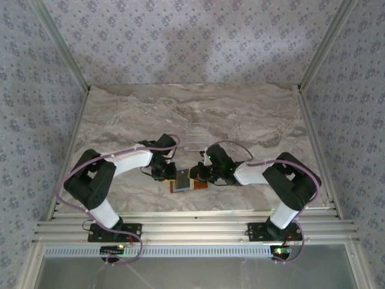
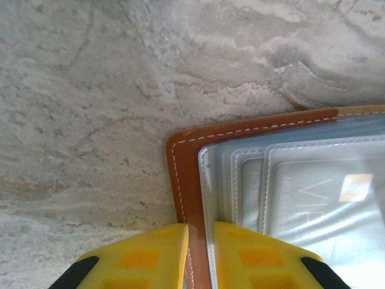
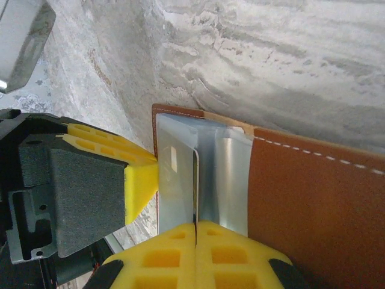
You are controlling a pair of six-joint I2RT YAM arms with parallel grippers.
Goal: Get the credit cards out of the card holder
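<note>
The card holder (image 1: 198, 186) is laid open on the surface (image 1: 240, 114), long axis left to right. Its leather edge is between the parted left fingers (image 2: 153, 256), a raised clear sleeve (image 3: 227, 174) pinched by the right fingers (image 3: 162, 259).

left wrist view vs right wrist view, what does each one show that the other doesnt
Left wrist view: a card with VIP lettering and a gold chip, flat inside the clear sleeves, and the left gripper partly open around the card holder edge. Right wrist view: the right gripper pinching lifted sleeves, and the holder's brown outer cover. Both: the orange-brown holder on the marble table.
</note>
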